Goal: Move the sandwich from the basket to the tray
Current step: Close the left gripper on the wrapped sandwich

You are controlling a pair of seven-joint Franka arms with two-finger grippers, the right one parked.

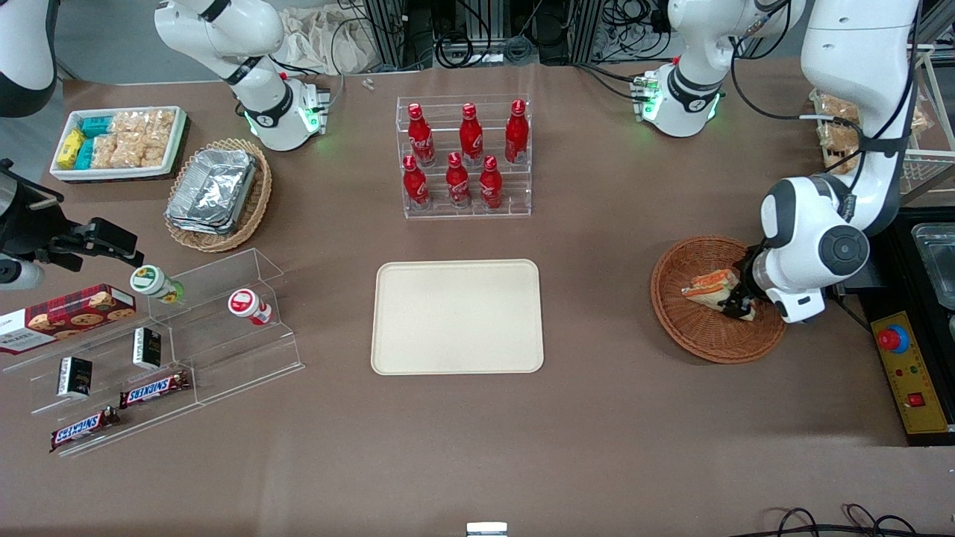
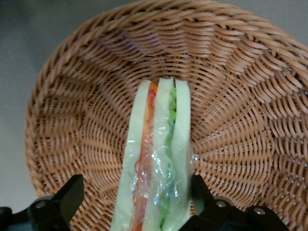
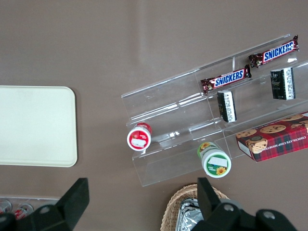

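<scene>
My gripper [image 2: 132,202] is down in the basket [image 2: 240,120], fingers spread either side of the sandwich [image 2: 159,159]; one finger [image 2: 202,190] looks to touch the wrap, the other stands apart. I'd centre first, then squeeze gently so the filling holds. From the basket, the tray [image 1: 456,317] lies at nine o'clock in the front view.

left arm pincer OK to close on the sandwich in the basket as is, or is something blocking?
Probably yes. The pincer is open, down inside the basket, one finger on each side of the sandwich. Nothing else lies in the basket. One finger stands wider than the other, so the sandwich may shift on closing.
</scene>
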